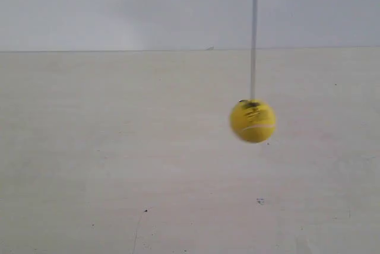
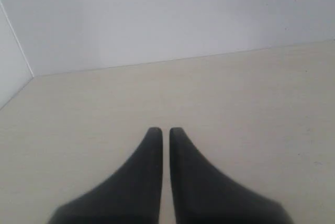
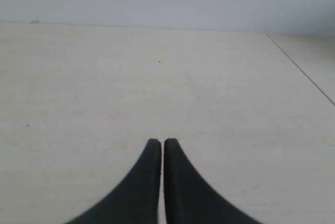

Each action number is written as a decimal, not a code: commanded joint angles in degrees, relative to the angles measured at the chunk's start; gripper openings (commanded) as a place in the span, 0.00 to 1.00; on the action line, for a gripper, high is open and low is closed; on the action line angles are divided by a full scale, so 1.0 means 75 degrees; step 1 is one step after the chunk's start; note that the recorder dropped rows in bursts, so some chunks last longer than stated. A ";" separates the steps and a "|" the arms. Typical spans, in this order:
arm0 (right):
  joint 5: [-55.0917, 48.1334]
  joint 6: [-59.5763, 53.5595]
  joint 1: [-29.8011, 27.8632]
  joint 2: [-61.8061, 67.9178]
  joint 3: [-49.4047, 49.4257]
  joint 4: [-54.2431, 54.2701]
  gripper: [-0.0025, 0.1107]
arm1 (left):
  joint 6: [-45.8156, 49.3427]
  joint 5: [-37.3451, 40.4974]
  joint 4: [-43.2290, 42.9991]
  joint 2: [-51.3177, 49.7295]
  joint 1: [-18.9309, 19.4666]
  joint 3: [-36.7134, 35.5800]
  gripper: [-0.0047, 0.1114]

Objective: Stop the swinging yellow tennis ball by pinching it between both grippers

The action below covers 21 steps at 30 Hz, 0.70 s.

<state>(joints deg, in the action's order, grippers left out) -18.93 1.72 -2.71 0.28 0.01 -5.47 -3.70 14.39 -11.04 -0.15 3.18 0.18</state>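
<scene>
The exterior view looks from fairly low, tilted slightly down, across the pale surface (image 1: 119,165) to a grey wall (image 1: 119,5), with the yellow tennis ball (image 1: 252,121) hanging between lens and wall. Each wrist view sits just behind its own jaws, tilted down along them, taking in the surface ahead of the tips and the wall beyond. All three views share that surface and wall.

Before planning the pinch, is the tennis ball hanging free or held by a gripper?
Free. The yellow tennis ball hangs on its string; no gripper appears near it in the exterior view.
</scene>
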 commanded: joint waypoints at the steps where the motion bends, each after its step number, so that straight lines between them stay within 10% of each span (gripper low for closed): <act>1: 0.0043 -0.0027 -0.0027 -0.0038 -0.0001 -0.0028 0.02 | -0.0063 -0.0149 0.0007 0.0020 -0.0059 -0.0025 0.08; 21: 0.0543 -0.0111 -0.0027 -0.0038 -0.0001 -0.0028 0.02 | -0.0353 -0.0146 0.0007 0.0020 -0.0071 -0.0025 0.08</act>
<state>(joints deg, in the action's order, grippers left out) -17.47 1.37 -2.71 0.28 0.01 -5.47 -5.70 14.16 -11.04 -0.15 2.95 0.18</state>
